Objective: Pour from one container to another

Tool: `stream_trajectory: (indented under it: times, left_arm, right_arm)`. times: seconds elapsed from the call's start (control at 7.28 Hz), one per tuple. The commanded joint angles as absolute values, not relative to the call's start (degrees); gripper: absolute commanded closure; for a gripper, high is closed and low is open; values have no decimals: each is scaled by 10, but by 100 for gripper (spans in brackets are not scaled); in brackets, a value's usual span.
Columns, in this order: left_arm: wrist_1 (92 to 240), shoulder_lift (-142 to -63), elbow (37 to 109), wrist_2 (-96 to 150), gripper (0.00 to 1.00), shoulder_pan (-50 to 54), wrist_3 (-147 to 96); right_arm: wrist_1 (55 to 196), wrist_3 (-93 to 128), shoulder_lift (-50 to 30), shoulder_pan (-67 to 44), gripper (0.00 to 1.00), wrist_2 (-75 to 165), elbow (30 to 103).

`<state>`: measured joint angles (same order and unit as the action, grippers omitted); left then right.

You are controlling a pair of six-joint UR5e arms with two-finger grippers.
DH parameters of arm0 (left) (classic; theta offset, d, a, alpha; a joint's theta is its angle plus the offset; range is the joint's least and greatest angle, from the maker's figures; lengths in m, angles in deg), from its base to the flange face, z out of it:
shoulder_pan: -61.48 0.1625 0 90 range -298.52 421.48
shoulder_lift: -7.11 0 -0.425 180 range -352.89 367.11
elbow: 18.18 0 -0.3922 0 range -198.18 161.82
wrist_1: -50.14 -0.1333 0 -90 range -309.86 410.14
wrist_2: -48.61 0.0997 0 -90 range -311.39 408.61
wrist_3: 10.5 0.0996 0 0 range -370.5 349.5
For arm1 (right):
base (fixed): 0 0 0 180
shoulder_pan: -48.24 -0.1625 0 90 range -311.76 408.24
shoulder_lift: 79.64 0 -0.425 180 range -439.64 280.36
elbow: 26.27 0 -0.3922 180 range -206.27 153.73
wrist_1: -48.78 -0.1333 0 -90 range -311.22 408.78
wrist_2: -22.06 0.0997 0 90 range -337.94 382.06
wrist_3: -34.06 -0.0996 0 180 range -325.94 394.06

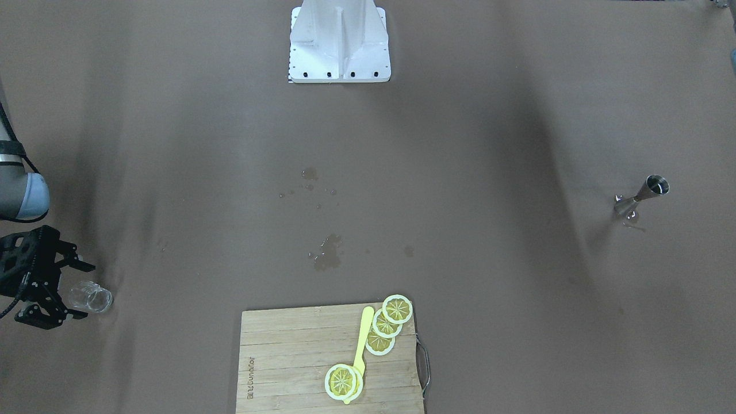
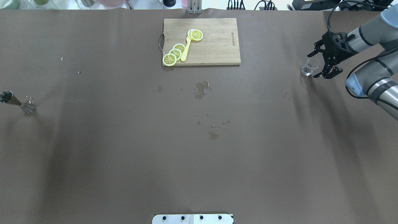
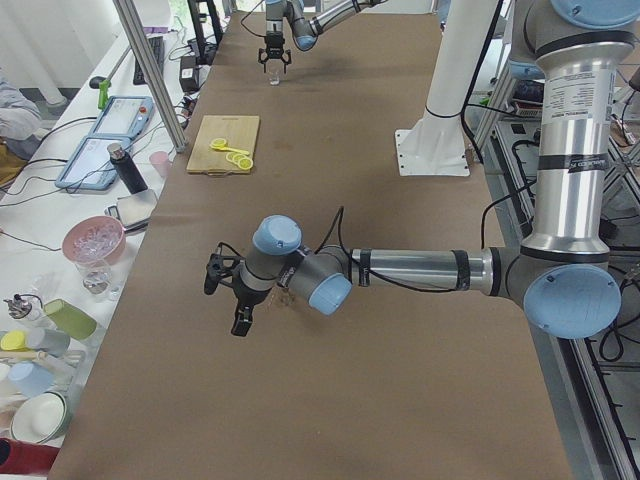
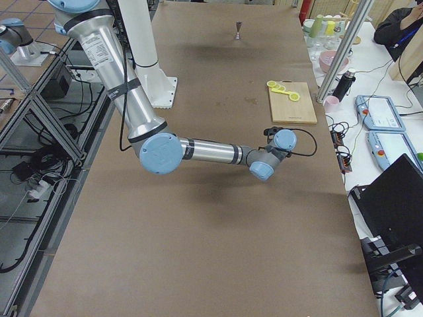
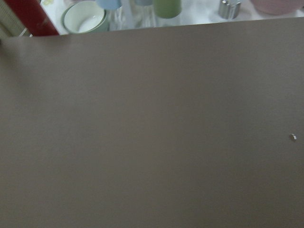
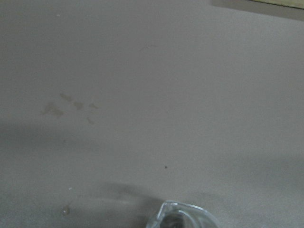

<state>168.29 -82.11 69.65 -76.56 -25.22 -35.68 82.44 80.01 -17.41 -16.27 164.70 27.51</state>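
Note:
The clear short glass stands upright at the table's far right edge in the overhead view. My right gripper is open, its two black fingertips on either side of the glass without closing on it. From the front, the glass sits just past that gripper. Its rim shows at the bottom of the right wrist view. The steel jigger stands alone at the opposite end, with droplets by its foot. My left gripper shows only in the left side view, well above the cloth; it is open.
A wooden cutting board carries several lemon slices and a yellow knife. Wet spots mark the brown cloth in the middle. The white robot base plate stands at the near edge. Bowls and cups line the side bench.

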Motion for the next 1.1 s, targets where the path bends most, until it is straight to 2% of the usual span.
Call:
stream_trajectory:
  times: [0.0, 0.27, 0.69, 0.96]
  left_arm:
    - [1518, -822, 678, -859, 1, -331, -223]
    - [1434, -823, 665, -875, 1, -348, -166]
    - [1371, -916, 653, -872, 1, -342, -93]
    - [1370, -924, 671, -881, 1, -314, -94]
  right_arm:
    - [824, 761, -185, -163, 0, 1647, 281]
    - [824, 676, -207, -164, 0, 1647, 288]
    - [826, 524, -234, -164, 0, 1564, 323]
    - [847, 432, -236, -171, 0, 1472, 351]
